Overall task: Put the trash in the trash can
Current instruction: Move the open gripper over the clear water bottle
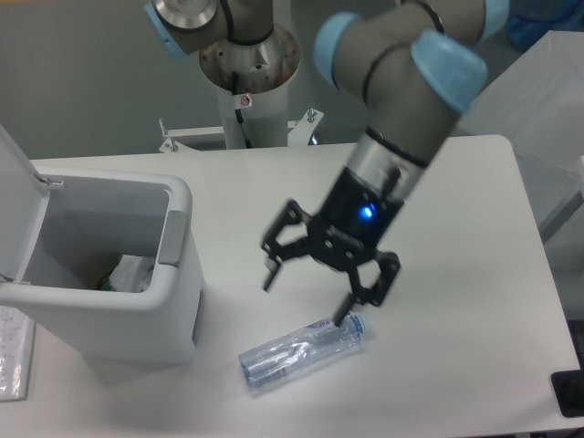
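- Black two-finger gripper hangs spread wide, nothing between its fingers, just above the crushed clear plastic bottle with blue cap.
- Bottle lies flat on the white rounded-corner table, cap end toward the right, well apart from the bin; one fingertip sits right by the cap end, the other fingertip is off to the left above bare table.
- Crumpled translucent white wrapper with green inside already sits in the large white rectangular plastic trash can, lid flipped up at left; grey tab on the right rim.
- Judgement: wrapper done, bottle left; this looks like the approach for the bottle grasp.
- Risk: the fingers do not look centred on the bottle body; closing from here could catch only the cap end and pivot or flick it away.
- Risk: crushed thin plastic can buckle or slip when squeezed; the round body may roll off line.
- Risk: a bottle held by one end could clip the can's rim on the way over.
- Hard to tell: actual height of the fingertips over the bottle, and whether the right one touches it.
- Can floor mostly hidden by its wall; lid cut off by the frame edge; dark object at bottom-right corner unidentifiable.
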You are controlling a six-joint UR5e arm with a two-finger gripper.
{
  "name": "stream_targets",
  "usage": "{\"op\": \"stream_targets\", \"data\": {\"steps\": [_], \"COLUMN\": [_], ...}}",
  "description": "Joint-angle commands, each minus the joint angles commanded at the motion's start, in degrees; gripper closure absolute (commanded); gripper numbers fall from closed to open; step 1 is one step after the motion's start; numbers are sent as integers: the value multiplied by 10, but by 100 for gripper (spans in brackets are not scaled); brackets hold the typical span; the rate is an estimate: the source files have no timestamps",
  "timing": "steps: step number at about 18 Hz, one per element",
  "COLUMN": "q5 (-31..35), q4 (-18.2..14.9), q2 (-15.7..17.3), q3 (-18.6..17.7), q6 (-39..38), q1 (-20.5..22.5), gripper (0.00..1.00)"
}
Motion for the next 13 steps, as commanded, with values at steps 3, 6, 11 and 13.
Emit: {"op": "stream_targets", "data": {"steps": [3, 6, 11, 13], "q5": [19, 19, 24, 29], "q4": [6, 9, 13, 13], "q2": [-13, -15, -23, -23], "q3": [-2, -3, -3, -3], "q6": [0, 0, 0, 0], "q1": [-4, -4, -9, -10], "gripper": [0, 0, 0, 0]}}
